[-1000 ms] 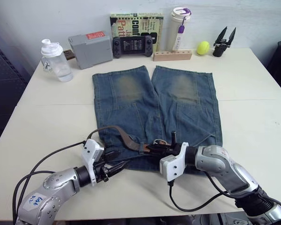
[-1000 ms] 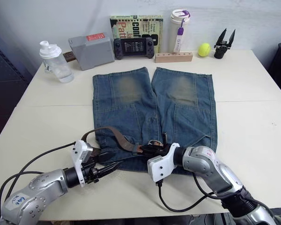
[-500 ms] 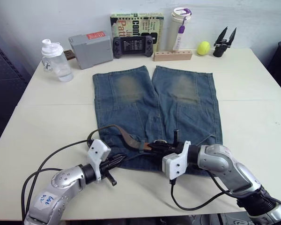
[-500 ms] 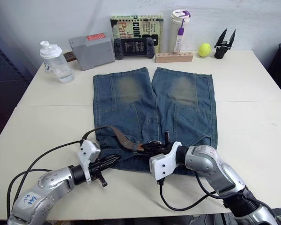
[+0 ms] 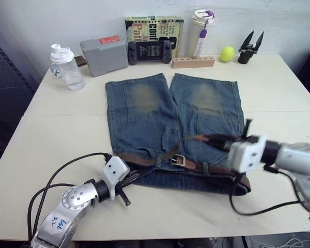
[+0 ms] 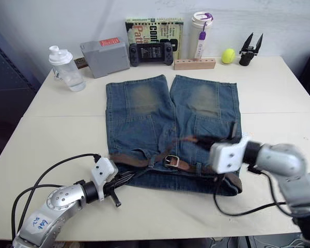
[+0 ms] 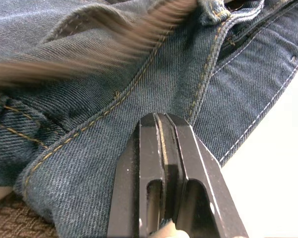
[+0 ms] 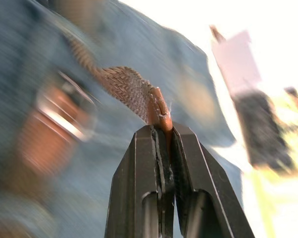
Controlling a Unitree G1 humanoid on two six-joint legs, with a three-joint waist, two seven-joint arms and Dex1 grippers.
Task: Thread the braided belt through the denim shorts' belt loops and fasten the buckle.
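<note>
Since a second ago my right gripper [image 5: 215,139] has swung from the middle of the waistband out to my right, drawing the braided belt [image 5: 194,164] with it, so the belt now lies stretched along the waist of the denim shorts [image 5: 170,108] instead of arching up in a loop. My right fingers are closed tight on the belt's leather tip [image 8: 159,111]. The buckle [image 5: 176,159] sits at the middle of the waistband, with the belt's free end not through it. My left gripper [image 5: 135,177] has its fingers pressed together at the waistband's left corner; they touch the denim [image 7: 139,89], but whether cloth is pinched between them I cannot tell.

The shorts lie flat on the table [image 5: 62,129], waist towards me, legs pointing away. Beyond the legs stand a clear shaker bottle [image 5: 64,67], a grey box [image 5: 104,49] with a red label too small to read, a black handheld console [image 5: 149,50], a book [image 5: 155,25] whose cover shows "CONF", a white tumbler [image 5: 201,26], a wooden block [image 5: 193,61], a yellow ball [image 5: 227,53] and a spare black gripper [image 5: 249,45]. Only the shorts' legs lie between these and the waistband.
</note>
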